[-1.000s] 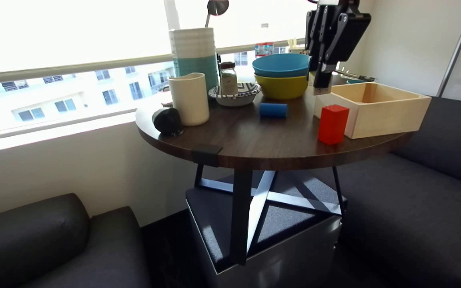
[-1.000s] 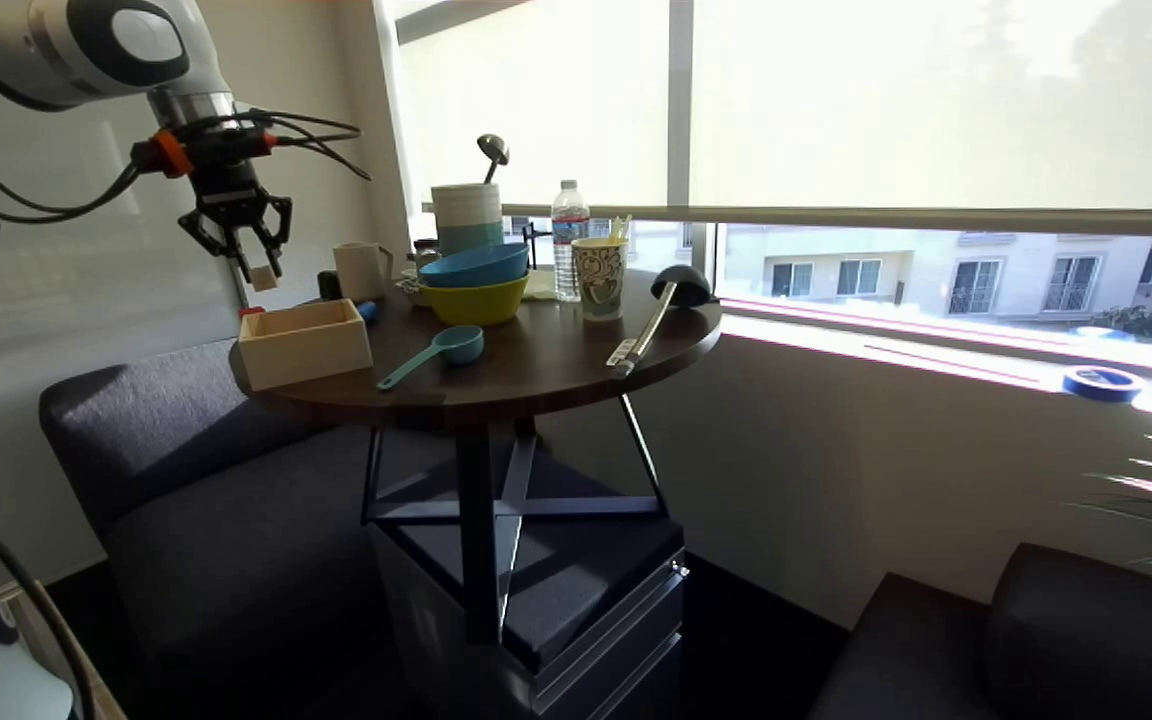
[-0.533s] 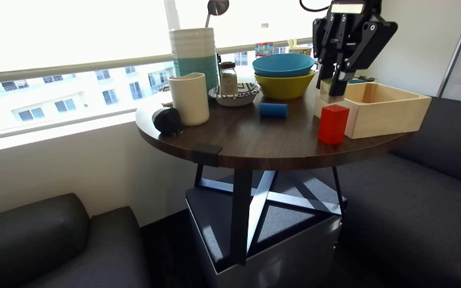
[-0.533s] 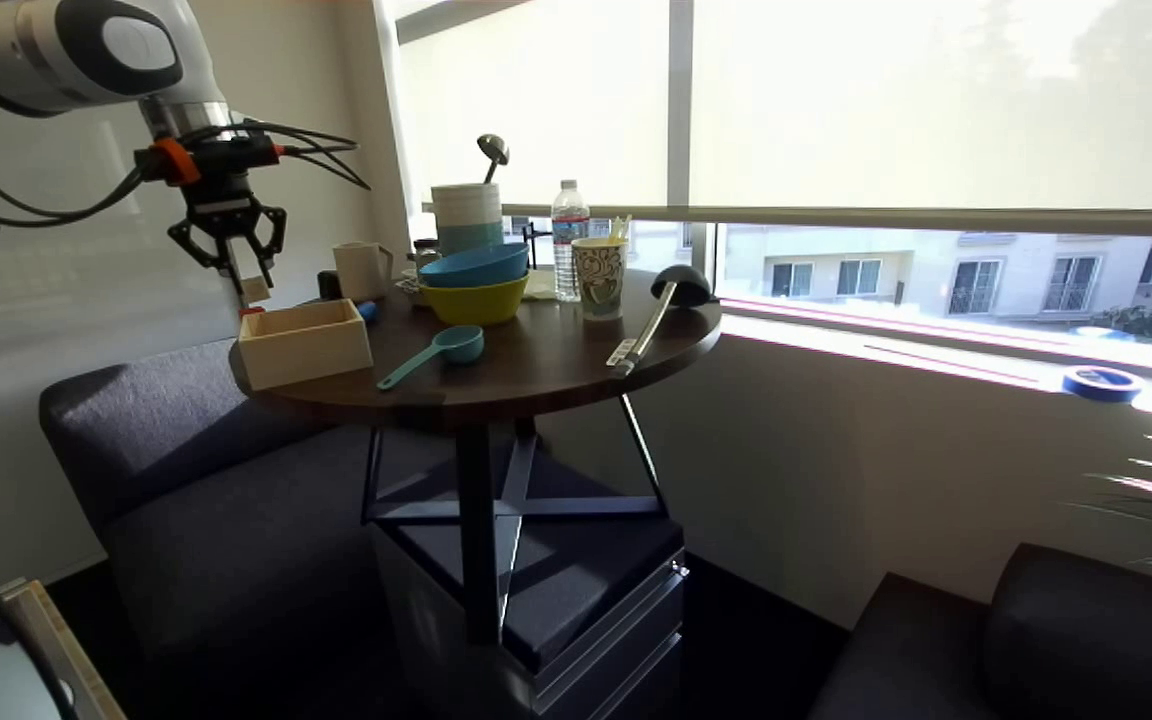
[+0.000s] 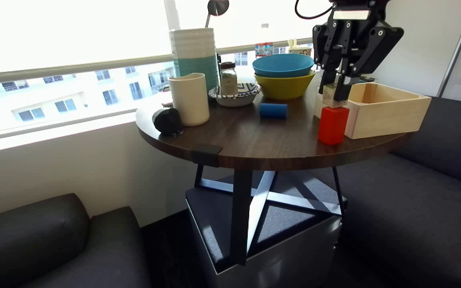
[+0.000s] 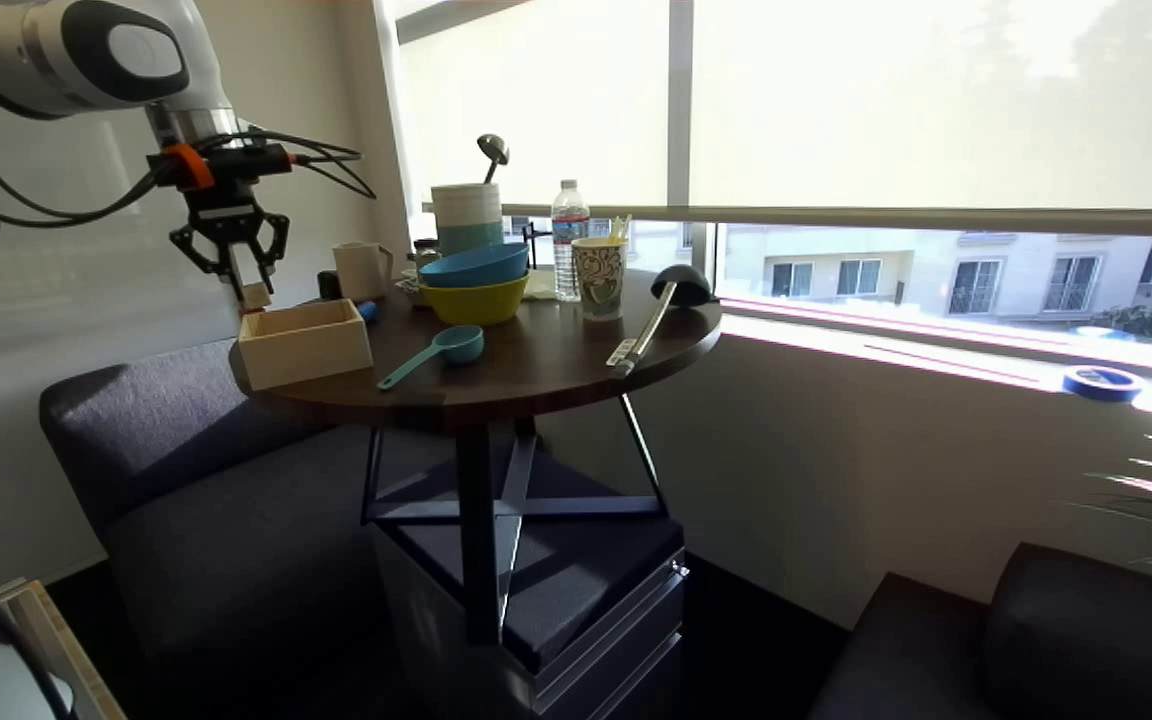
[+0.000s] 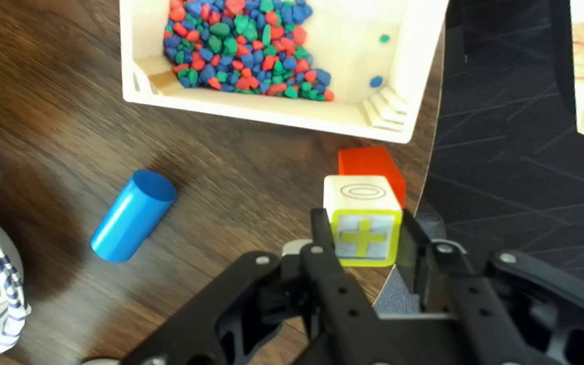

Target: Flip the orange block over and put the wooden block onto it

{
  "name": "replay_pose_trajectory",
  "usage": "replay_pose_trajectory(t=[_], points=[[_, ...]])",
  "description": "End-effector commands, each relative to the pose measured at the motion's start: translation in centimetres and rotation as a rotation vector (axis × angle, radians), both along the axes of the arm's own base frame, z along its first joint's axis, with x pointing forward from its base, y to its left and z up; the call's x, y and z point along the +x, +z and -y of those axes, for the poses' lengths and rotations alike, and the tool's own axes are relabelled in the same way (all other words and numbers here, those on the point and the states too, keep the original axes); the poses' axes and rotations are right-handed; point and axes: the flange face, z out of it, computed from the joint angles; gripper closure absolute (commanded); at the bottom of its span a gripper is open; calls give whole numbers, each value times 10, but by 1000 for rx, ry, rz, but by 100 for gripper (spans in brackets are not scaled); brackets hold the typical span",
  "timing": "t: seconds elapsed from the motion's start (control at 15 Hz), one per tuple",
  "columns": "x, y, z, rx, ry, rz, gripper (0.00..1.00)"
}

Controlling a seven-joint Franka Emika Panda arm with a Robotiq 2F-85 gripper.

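The orange block (image 5: 333,126) stands upright on its end on the round table, beside the wooden box; it also shows in the wrist view (image 7: 371,161). In an exterior view only a sliver shows behind the box. My gripper (image 5: 335,90) is shut on the wooden block (image 5: 330,97), a pale cube with a yellow-green cross on one face in the wrist view (image 7: 365,235). The cube is right above the orange block's top, its lower edge meeting that top in an exterior view. I cannot tell whether they touch. In the wrist view the cube hides part of the orange block.
The light wooden box (image 5: 390,118) stands close beside the orange block and holds colored pebbles (image 7: 251,50). A blue cylinder (image 5: 273,110) lies nearby. The table edge (image 5: 326,160) is close. Stacked bowls (image 5: 282,86) and a cream mug (image 5: 190,100) stand farther off.
My gripper, holding the wooden block, has moved across toward the orange block and come down until the cube is at its top. The orange block has not moved.
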Motion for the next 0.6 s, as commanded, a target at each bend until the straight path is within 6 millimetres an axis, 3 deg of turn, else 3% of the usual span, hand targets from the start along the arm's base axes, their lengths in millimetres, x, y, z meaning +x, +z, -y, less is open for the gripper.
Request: replay_pose_trajectory(t=[0.0,0.53], points=[[-8,5,2,50,22,-20,92],[-10,3,4,61,21,-43,92]])
